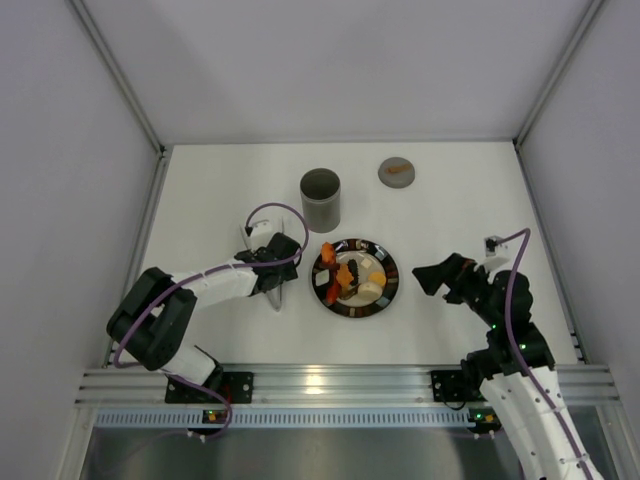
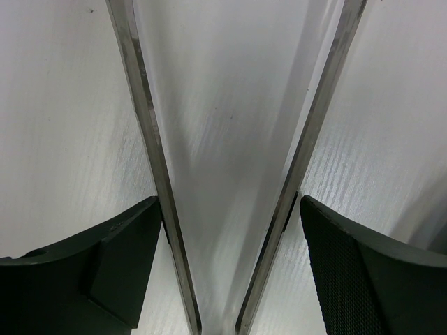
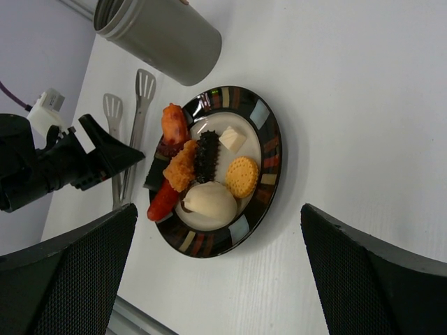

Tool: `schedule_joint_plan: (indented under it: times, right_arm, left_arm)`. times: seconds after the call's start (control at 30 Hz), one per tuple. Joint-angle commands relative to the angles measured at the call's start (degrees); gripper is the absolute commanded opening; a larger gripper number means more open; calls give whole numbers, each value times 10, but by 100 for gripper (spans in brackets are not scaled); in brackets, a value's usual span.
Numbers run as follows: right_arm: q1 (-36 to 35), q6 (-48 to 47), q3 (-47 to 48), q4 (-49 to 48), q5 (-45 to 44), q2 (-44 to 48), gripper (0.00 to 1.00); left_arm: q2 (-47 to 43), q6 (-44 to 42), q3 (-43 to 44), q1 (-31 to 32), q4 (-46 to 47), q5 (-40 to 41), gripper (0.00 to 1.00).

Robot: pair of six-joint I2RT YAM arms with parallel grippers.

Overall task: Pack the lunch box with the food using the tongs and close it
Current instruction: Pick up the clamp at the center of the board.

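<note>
The silver tongs lie on the table left of the plate, partly under my left gripper. In the left wrist view both tong arms run between my fingers, which touch their outer sides, so my left gripper is shut on the tongs. The lunch box stands upright, mouth open, behind the plate. The food, orange, red, dark and cream pieces, sits on the dark plate. My right gripper hangs open right of the plate, holding nothing.
The flat grey lid with an orange mark lies at the back right of the lunch box. The right wrist view shows the plate, the lunch box and the tong heads. White walls enclose the table.
</note>
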State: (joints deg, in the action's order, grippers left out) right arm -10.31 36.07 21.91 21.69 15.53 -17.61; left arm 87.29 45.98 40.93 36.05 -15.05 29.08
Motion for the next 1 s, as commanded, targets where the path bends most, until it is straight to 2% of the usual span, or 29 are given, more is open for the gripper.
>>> schedule_joint_plan:
  times: [0.0,0.2,0.4,0.53,0.67,0.8,0.97]
  right_arm:
    - [6,2,-2,-2,0,10,99]
    - [6,8,-12,-12,6,11,99]
    - [6,6,-13,-7,5,15,100]
    - [6,6,-14,-7,6,17,100]
    - [6,7,-14,-7,7,17,100]
    - [6,3,-10,0,3,20,100]
    - [6,4,-2,4,3,18,100]
  left_arm:
    - [30,39,-37,5,-81,-76,84]
    - [26,43,-40,6,-84,-71,84]
    - [35,48,-33,5,-88,-65,78]
    - [39,46,-29,5,-89,-65,68]
    - [33,44,-28,5,-89,-71,53]
    - [-9,35,-9,8,-125,-54,48]
    - [-81,9,56,9,-207,-32,45]
